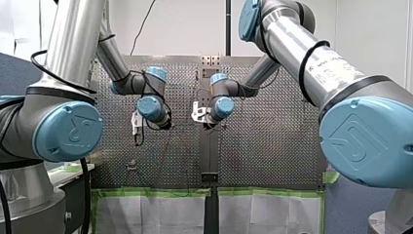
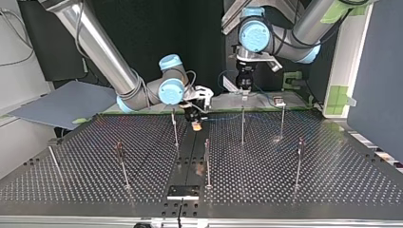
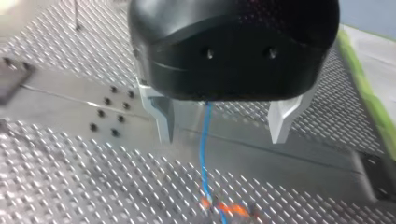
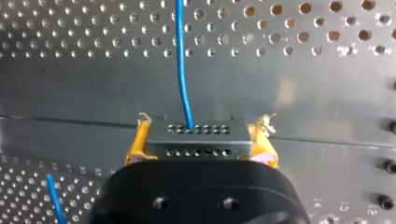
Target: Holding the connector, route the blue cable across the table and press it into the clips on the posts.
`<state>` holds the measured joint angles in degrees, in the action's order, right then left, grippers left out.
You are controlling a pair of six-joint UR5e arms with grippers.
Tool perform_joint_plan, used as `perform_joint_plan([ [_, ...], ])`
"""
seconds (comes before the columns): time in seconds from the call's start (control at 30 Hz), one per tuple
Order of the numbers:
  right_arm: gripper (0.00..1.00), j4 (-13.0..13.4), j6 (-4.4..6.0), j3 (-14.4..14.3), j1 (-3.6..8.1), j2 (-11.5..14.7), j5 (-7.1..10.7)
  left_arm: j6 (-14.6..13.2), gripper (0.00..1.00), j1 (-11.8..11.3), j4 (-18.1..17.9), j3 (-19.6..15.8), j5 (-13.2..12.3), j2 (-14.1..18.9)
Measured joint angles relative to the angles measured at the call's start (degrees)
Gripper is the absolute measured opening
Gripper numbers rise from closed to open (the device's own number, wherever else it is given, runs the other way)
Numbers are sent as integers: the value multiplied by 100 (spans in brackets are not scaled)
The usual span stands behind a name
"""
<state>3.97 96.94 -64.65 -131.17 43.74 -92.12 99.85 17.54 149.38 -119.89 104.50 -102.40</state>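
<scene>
Right wrist view is showing my right end effector (image 4: 201,144) pinching the grey connector (image 4: 196,135) between its yellow pads (image 4: 136,148). The blue cable (image 4: 182,65) is leaving one of the connector's holes and running ahead over the perforated tabletop (image 4: 317,93); a second length of blue cable is showing beside the end effector's body. Left wrist view is showing my left end effector (image 3: 222,121) with its metal fingers (image 3: 161,116) standing spread and the cable hanging between them, touching neither; something orange is lying blurred beneath and cannot be identified from that view. Top view is supplying what the wrist views are not: thin posts (image 2: 242,126) are standing upright across the tabletop, one just beside my right end effector, another near my left end effector, and others nearer the camera, well apart. The connector is sitting low over the plain centre strip (image 2: 190,152), between the far posts. Whether the cable is seated in any clip is too fine to tell there. A black plate (image 2: 183,191) is lying at the tabletop's near edge. Front view is showing both end effectors near the tabletop's middle, while the large arm joints (image 1: 68,129) are blocking both sides of that view.
</scene>
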Motion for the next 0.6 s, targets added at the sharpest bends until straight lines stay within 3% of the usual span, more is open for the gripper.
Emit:
perform_joint_plan([
  [0.27,0,0,10,0,123,0,7,84,100,386,-153,352,36,-304],
  [0.6,0,-1,10,0,154,0,51,124,100,811,-125,835,117,-653],
])
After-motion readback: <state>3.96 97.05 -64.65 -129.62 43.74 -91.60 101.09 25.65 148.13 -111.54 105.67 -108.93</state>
